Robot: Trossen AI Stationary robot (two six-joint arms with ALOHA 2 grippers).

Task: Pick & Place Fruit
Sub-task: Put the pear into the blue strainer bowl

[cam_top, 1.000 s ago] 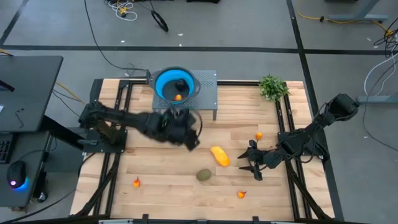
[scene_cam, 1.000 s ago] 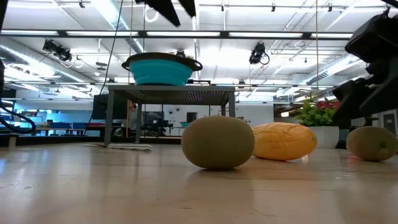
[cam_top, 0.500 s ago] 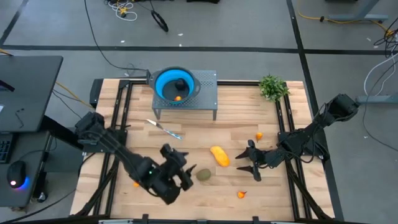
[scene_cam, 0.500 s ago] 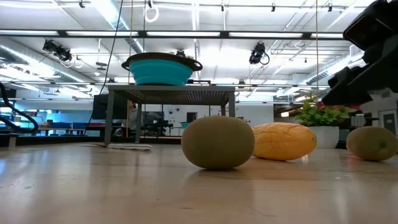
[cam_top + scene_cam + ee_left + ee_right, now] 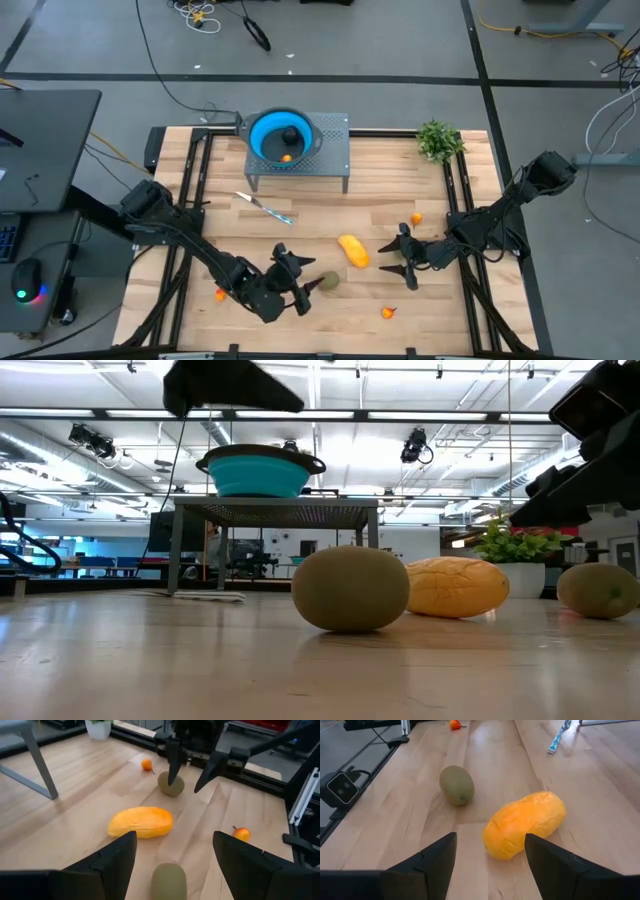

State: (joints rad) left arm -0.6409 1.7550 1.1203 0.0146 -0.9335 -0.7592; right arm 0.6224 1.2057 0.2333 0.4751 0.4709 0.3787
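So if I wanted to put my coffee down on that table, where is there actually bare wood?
Bare wood lies between the plant and the metal stand at the back, and in the left middle beside the knife. The front centre is crowded: the yellow fruit, an olive fruit and both grippers, left and right, fingers open.

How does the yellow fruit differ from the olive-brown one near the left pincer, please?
The yellow fruit is larger, longer and bright, with a creased skin; the olive-brown oval is smaller, rounder and dull, with a smooth skin. The yellow one lies clear, while the olive one sits before the open left pincer. Both rest on the table.
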